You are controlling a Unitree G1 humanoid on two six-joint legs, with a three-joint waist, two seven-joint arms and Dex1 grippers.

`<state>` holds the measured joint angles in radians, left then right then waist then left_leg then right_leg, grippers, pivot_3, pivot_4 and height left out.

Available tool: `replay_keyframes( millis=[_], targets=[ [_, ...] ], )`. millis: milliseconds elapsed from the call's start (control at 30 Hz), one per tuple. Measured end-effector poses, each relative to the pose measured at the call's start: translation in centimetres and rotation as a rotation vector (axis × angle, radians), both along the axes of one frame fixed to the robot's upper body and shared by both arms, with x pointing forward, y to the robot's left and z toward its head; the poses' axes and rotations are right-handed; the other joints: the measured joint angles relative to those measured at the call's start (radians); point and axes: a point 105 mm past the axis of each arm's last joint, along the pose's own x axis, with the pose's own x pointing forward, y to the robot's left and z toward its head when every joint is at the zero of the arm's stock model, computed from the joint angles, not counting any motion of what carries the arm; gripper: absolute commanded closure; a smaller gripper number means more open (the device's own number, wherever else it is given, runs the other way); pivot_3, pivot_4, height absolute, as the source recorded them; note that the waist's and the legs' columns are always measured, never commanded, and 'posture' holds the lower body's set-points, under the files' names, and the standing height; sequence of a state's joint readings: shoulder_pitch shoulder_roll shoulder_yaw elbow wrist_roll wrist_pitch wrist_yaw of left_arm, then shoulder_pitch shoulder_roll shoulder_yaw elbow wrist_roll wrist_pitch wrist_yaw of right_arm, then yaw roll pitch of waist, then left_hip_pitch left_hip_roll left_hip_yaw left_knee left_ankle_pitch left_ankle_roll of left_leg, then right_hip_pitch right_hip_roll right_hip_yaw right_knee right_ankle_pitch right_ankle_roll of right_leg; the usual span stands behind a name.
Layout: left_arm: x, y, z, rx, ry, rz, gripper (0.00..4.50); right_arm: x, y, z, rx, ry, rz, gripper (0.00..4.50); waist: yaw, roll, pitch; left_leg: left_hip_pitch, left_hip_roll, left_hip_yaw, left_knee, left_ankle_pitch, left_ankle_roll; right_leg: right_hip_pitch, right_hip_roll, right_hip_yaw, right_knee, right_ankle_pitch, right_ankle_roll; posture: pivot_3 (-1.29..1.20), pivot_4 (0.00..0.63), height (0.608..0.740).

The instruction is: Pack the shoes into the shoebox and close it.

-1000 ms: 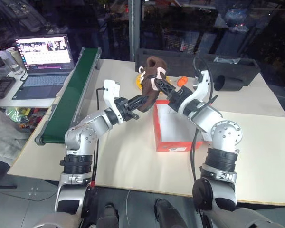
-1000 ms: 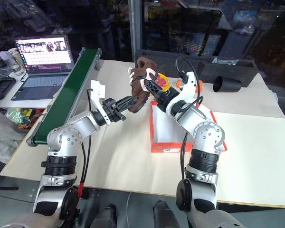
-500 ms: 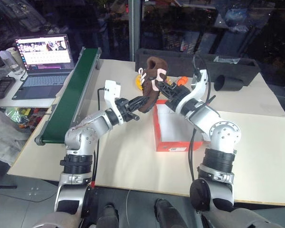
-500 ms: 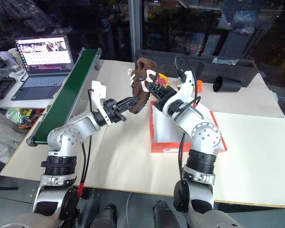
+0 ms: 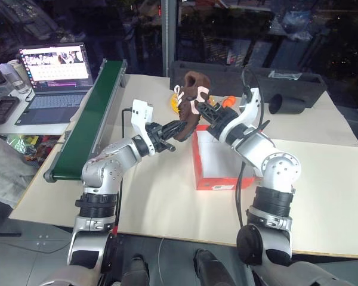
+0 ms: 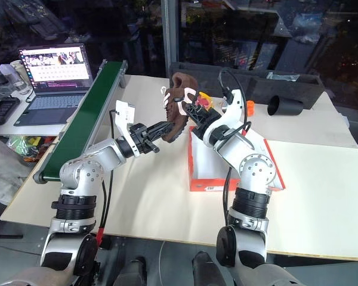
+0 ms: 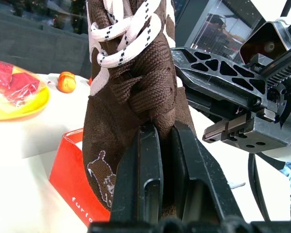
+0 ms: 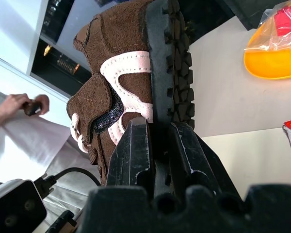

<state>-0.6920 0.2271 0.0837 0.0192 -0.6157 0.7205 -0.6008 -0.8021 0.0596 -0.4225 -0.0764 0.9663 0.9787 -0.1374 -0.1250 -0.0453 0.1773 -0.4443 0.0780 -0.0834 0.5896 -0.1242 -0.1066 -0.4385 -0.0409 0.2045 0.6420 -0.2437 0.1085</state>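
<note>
A brown fuzzy shoe point(image 5: 191, 90) with white laces and stripe marks hangs in the air, toe down, above the far left corner of the shoebox point(image 5: 218, 185). The shoebox is an orange-red box with a white inside, standing open on the table. My left gripper point(image 5: 178, 126) is shut on the shoe's toe end, seen up close in the left wrist view point(image 7: 165, 141). From the other side, my right gripper point(image 5: 201, 109) is shut on the shoe at its lugged black sole point(image 8: 177, 58), with the fingers point(image 8: 131, 150) pinching the sole's edge.
A green conveyor belt point(image 5: 89, 119) runs along the table's left side, with a laptop point(image 5: 51, 77) beyond it. At the back lie a long black tray point(image 5: 250, 76) and a black cylinder point(image 5: 289, 105). A yellow plate with a clear bag point(image 7: 14, 94) of red things and a small orange object point(image 7: 65, 82) sit behind the box.
My right gripper has shut on the shoe's sole; a second ago its fingers stood open around it. Both arms and the shoe stayed where they were.
</note>
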Motion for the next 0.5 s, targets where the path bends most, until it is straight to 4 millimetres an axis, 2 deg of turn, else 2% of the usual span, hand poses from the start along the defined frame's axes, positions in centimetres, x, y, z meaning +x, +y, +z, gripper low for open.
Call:
replay_keyframes(
  millis=[100,167,200,300,500],
  targets=[
    [0.03,-0.04,0.04,0.003,-0.006,0.002,4.50,-0.01,-0.03,0.07,0.000,-0.002,-0.004,4.38,0.000,0.000,0.000,0.000,0.000,0.000,0.000,0.000,0.000,0.000,0.000,0.000,0.000,0.000,0.000,0.00,0.150,0.740],
    [0.02,-0.11,0.11,0.000,-0.011,0.001,3.63,-0.05,-0.03,0.16,0.000,-0.006,-0.006,4.38,0.000,0.000,0.000,0.000,0.000,0.000,0.000,0.000,0.000,0.000,0.000,0.000,0.000,0.000,0.000,0.00,0.150,0.740],
    [0.01,-0.16,0.20,-0.004,-0.017,0.001,3.41,-0.07,-0.10,0.23,-0.002,-0.008,-0.011,4.38,0.000,0.000,0.000,0.000,0.000,0.000,0.000,0.000,0.000,0.000,0.000,0.000,0.000,0.000,0.000,0.00,0.150,0.740],
    [-0.11,-0.43,0.19,0.002,-0.026,-0.011,2.33,-0.03,-0.21,0.25,0.000,-0.007,-0.020,4.38,0.000,0.000,0.000,0.000,0.000,0.000,0.000,0.000,0.000,0.000,0.000,0.000,0.000,0.000,0.000,0.00,0.150,0.740],
    [0.02,-0.45,-0.13,0.040,-0.033,0.000,2.33,0.14,-0.86,0.04,-0.006,-0.003,-0.049,4.38,-0.001,0.001,0.000,0.000,0.000,0.000,0.000,0.000,0.000,0.000,0.000,0.000,0.000,0.000,0.000,0.00,0.150,0.740]
  ],
)
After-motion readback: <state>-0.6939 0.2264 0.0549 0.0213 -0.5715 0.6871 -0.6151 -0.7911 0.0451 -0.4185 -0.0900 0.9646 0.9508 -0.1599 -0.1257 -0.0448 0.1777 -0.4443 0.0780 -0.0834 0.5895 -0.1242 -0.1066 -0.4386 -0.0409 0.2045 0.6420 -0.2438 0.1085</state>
